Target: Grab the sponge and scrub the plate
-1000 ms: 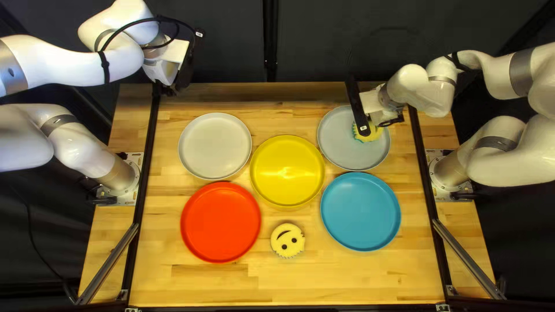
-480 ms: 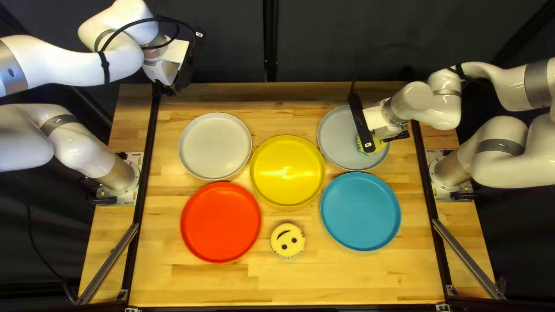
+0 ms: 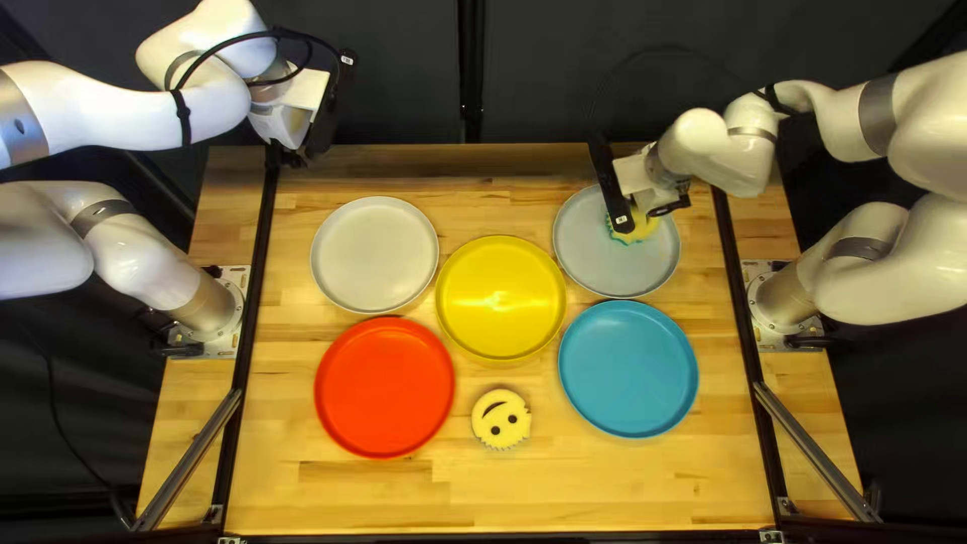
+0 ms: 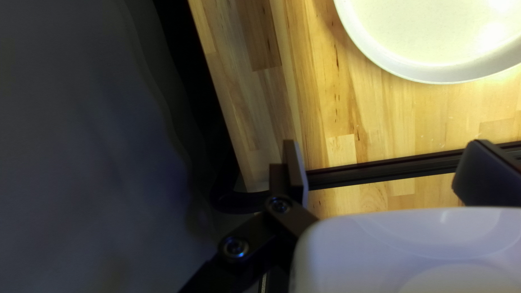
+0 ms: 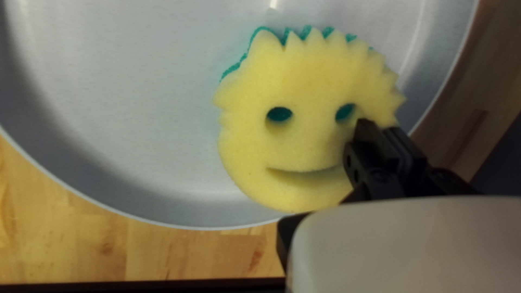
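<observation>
Dark curtain [image 3: 403, 91] behind, black upright post [image 3: 470, 71], pale wooden tabletop [image 3: 604, 484] — striped grain, black rails [image 3: 245, 353] near both sides

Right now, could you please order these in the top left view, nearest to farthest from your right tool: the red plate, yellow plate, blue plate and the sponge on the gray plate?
1. Sponge on the gray plate, under the right tool.
2. Yellow plate, at the view's middle, and blue plate, below the gray plate: too close to call.
3. Red plate, farther left.

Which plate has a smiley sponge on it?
The gray plate right next to the blue plate: it's the only plate with a sponge on it.
</observation>
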